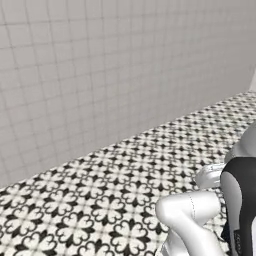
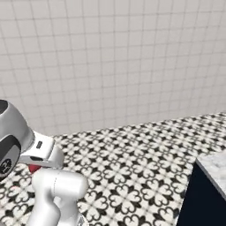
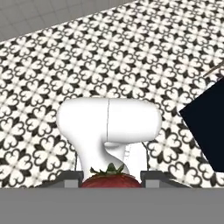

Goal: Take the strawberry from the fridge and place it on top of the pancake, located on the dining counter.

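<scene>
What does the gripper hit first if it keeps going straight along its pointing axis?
Judging by the hand view, the gripper, shut on the strawberry, points down toward the patterned floor. The robot's own white arm sits in that line first; past it, the floor. Depth is unclear. The dining counter lies off to the side.

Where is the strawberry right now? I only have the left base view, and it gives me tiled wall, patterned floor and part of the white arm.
Observer: In the hand view the strawberry sits between the two fingertips of the gripper, green leaves up.
Operator: So it is gripped?
Observer: It looks so: a finger presses in on each side of it. The right base view shows a bit of red under the hand too.
Operator: Any sign of the dining counter?
Observer: Yes. The right base view has a marble corner of the dining counter on its navy base at lower right. No pancake can be seen on that corner.
</scene>
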